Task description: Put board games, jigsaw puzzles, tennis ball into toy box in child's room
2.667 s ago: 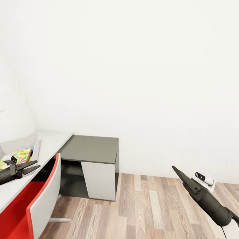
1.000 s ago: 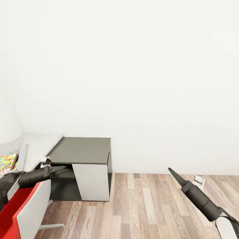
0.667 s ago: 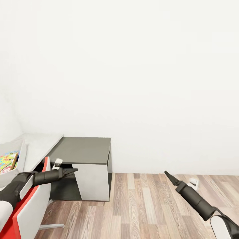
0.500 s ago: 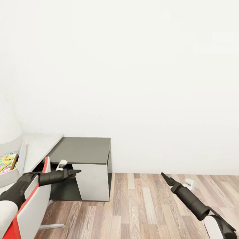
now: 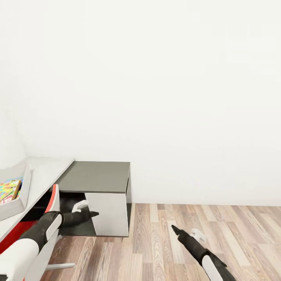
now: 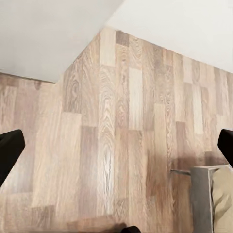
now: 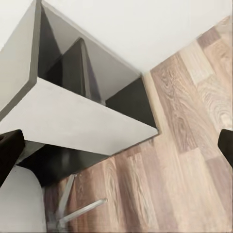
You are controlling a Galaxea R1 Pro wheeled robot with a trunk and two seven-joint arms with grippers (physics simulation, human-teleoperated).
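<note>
Both grippers, left (image 5: pixel 93 214) and right (image 5: pixel 174 228), spread wide and empty, lowered clear for travel; toy box (image 5: pixel 23 189) on table (image 5: pixel 47 173), puzzle (image 5: pixel 8 189) inside.

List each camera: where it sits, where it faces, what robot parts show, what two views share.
Head view: on the head, facing forward and down at the wall, table, toy box and floor; left gripper and right gripper show.
Left wrist view: on the left arm, facing the floor and wall foot; its spread fingertips show.
Right wrist view: on the right arm, facing the table's dark section and a chair; spread fingertips show.
Shared: the table's dark section, in head and right wrist views.
</note>
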